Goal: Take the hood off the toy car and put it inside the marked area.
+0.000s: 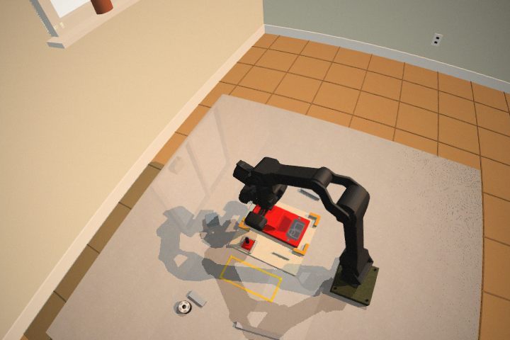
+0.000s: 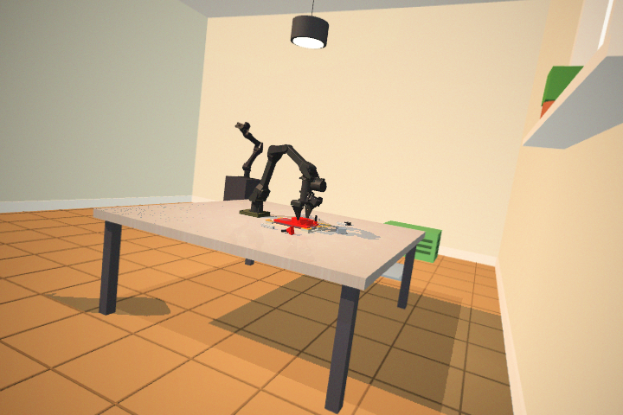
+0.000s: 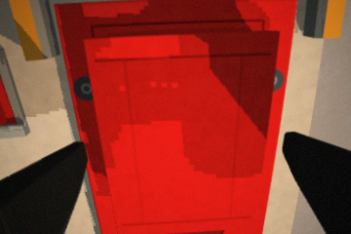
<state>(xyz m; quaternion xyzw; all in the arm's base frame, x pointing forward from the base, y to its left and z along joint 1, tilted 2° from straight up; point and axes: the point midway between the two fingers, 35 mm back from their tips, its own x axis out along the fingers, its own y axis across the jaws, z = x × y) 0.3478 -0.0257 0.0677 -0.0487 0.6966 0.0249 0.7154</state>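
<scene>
Above one hood (image 3: 183,136), one open end effector (image 3: 183,171)

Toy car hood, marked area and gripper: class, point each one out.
toy car hood (image 3: 183,141), wrist view, middle of the raised red panel
marked area (image 1: 251,278), top view, table inside the yellow outline
gripper (image 3: 183,190), wrist view, midway between its open fingers

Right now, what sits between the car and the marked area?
In the top view, the pale board under the car, with a small red part on it. Then table, then the marked area.
</scene>
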